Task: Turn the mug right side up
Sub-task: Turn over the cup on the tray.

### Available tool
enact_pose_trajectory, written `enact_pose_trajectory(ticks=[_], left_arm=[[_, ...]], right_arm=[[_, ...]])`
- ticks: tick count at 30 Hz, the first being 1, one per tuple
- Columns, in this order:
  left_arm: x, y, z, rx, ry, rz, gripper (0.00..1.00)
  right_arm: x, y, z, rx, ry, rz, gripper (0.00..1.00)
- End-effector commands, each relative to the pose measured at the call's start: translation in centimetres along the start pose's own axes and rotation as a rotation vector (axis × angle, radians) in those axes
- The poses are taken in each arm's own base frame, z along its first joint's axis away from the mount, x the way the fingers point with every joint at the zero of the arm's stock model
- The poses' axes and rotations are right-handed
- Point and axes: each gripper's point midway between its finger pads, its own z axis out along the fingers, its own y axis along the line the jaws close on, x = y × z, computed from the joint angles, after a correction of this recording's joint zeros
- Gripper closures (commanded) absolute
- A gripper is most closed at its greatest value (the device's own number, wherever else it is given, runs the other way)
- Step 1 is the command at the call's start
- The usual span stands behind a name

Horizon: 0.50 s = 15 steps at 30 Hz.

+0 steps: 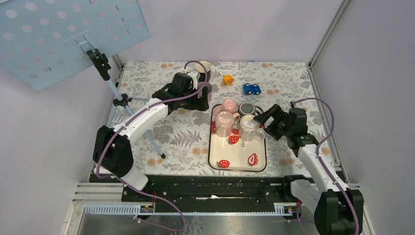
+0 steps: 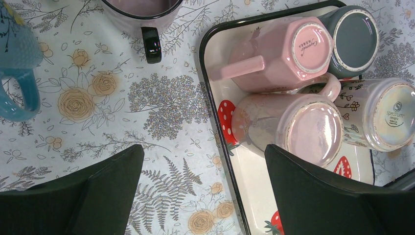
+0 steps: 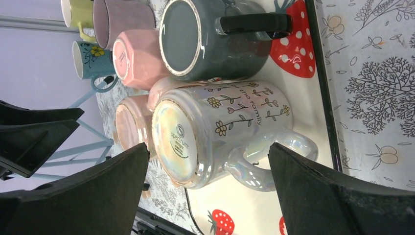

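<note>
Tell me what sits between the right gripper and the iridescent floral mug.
Nothing. The right wrist view shows the open right gripper facing the iridescent floral mug directly, with no object in the gap.

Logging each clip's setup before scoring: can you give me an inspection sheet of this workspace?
Surface: floral tablecloth.
Job's things: strawberry tray holding four mugs, all upside down: faceted pink mug, grey mug, glossy pink mug, iridescent mug.
Clutter: orange toy, blue toy car, upright mauve mug, blue mug.
End effectors: left end effector open; right end effector open; neither holds anything.
Cables: purple cable along each arm.
Surroundings: tripod carrying perforated board; plain walls.
</note>
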Motion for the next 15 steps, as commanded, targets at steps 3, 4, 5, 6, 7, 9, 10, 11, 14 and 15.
enact_pose_trajectory(ticks=[3, 4, 5, 6, 7, 9, 10, 11, 14, 15], left_arm=[[-1.6, -0.9, -0.8, 0.033, -0.068, 0.008, 0.01], [-1.6, -0.9, -0.8, 0.033, -0.068, 0.008, 0.01], [-1.6, -1.0, -0.8, 0.035, -0.067, 0.009, 0.01], [-1.5, -0.9, -0.7, 0.034, -0.065, 0.007, 0.01], [-1.6, -1.0, -0.8, 0.036, -0.067, 0.007, 0.01], [-1.6, -0.9, -0.7, 0.035, -0.066, 0.007, 0.01], [-1.5, -0.9, -0.7, 0.035, -0.063, 0.007, 0.01], [-1.5, -0.9, -0.7, 0.034, -0.063, 0.006, 0.01], [-1.5, -0.9, -0.7, 0.032, -0.064, 0.006, 0.01], [-1.5, -0.9, -0.7, 0.033, -0.064, 0.006, 0.01]], right_arm=[[1.3, 0.5, -0.6, -0.03, 0.028, -0.028, 0.0], [1.5, 0.6, -0.7, -0.031, 0.034, -0.034, 0.0], [1.8, 0.6, -0.7, -0.031, 0.04, -0.041, 0.0], [2.1, 0.6, -0.8, -0.032, 0.047, -0.048, 0.0], [2.4, 0.8, -0.8, -0.034, 0.05, -0.057, 0.0], [3.0, 0.9, -0.9, -0.032, 0.06, -0.074, 0.0], [3.3, 1.0, -0.9, -0.032, 0.066, -0.083, 0.0], [3.7, 1.1, -1.0, -0.032, 0.074, -0.091, 0.0], [4.7, 1.3, -1.0, -0.027, 0.099, -0.122, 0.0], [4.9, 1.3, -1.0, -0.025, 0.106, -0.133, 0.0]])
